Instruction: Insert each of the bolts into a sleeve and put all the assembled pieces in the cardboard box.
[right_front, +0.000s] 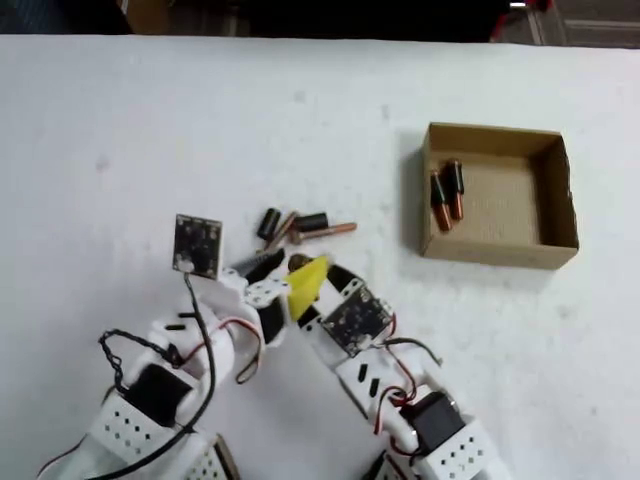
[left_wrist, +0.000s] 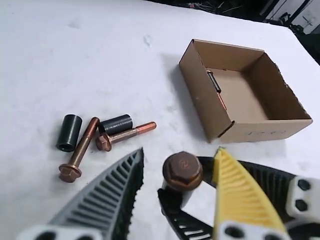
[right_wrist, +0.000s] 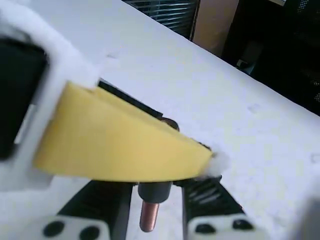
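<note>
My right gripper (right_wrist: 155, 200) is shut on a black sleeve (right_wrist: 155, 191) with a copper bolt through it; the bolt's tip (right_wrist: 148, 217) sticks out below. The bolt's head (left_wrist: 182, 170) sits between the grey finger (left_wrist: 115, 195) and the yellow finger (left_wrist: 235, 195) of my left gripper (left_wrist: 179, 154), which stands open around it. Just beyond lie a loose sleeve (left_wrist: 69, 132), a bolt (left_wrist: 80, 150), a second sleeve (left_wrist: 116, 124) and a second bolt (left_wrist: 127, 135) beside it. The cardboard box (right_front: 500, 250) at the right holds two assembled pieces (right_front: 445, 195).
Both arms meet at the table's front middle, left gripper (right_front: 292, 268) and right gripper (right_front: 322, 276) crossing each other. The box (left_wrist: 200, 95) stands open-topped, about a hand's width right of the loose parts. White tabletop stretches wide to the left and back.
</note>
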